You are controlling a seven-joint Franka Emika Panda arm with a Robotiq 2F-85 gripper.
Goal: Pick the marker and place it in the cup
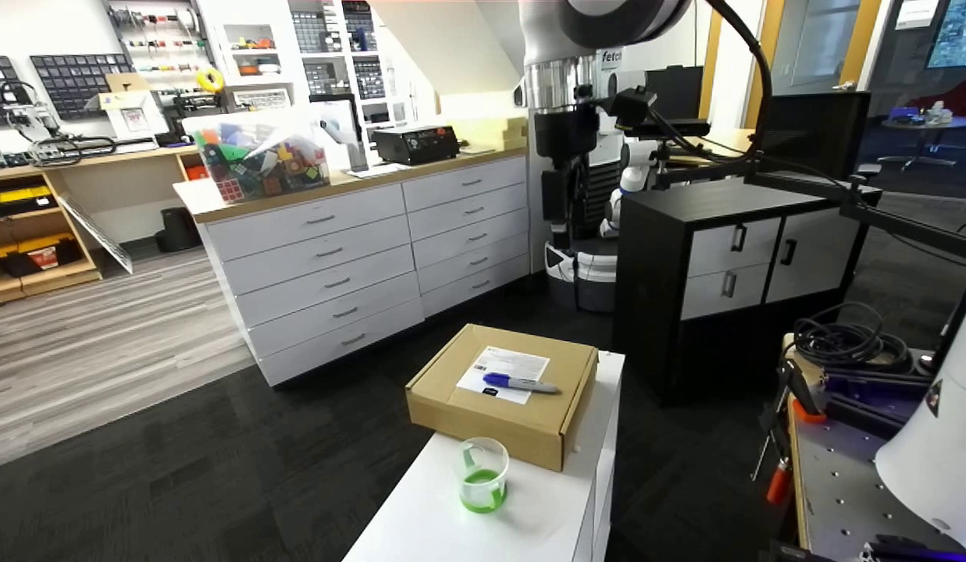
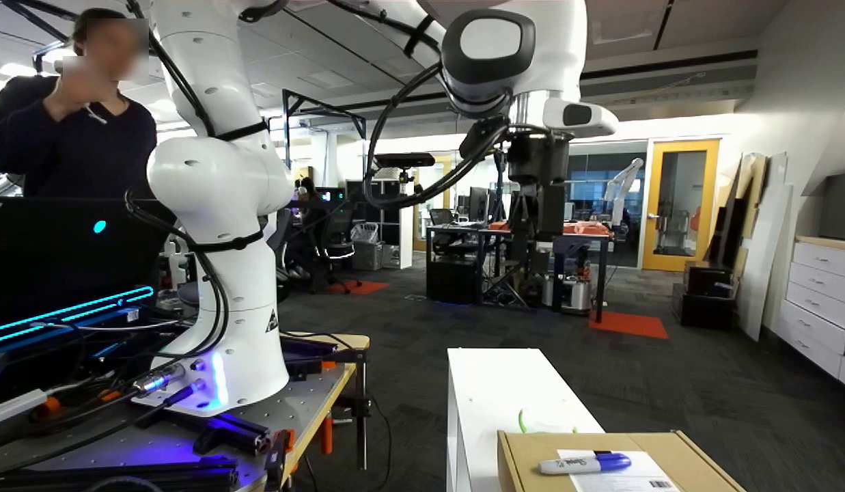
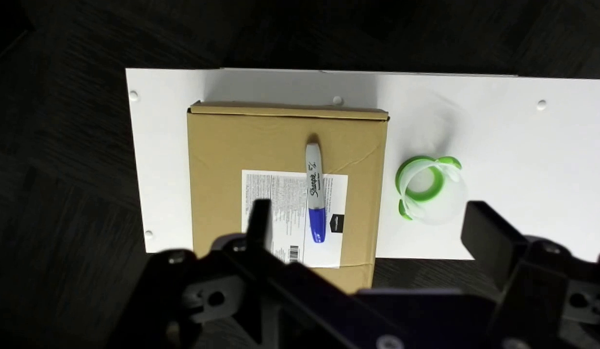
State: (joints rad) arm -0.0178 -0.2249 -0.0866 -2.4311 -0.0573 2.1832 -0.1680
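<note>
The marker, grey with a dark-blue cap, lies on the cardboard box across its white label, in an exterior view (image 1: 522, 383), an exterior view (image 2: 585, 465) and the wrist view (image 3: 315, 194). The cup, translucent with green base and handles, stands upright beside the box in an exterior view (image 1: 483, 490) and the wrist view (image 3: 423, 197). In an exterior view the box hides most of it; a green handle (image 2: 522, 421) shows. My gripper, in both exterior views (image 1: 564, 234) (image 2: 528, 263), hangs high above, pointing down. In the wrist view its jaws (image 3: 369, 211) are wide open and empty.
The cardboard box (image 1: 451, 367) sits on a narrow white cabinet (image 1: 420, 515), whose edges drop to dark carpet. A black cabinet (image 1: 654, 257) and white drawers (image 1: 334, 257) stand behind. The arm's base is on a metal workbench (image 2: 313, 403). A person (image 2: 74, 137) stands behind the arm.
</note>
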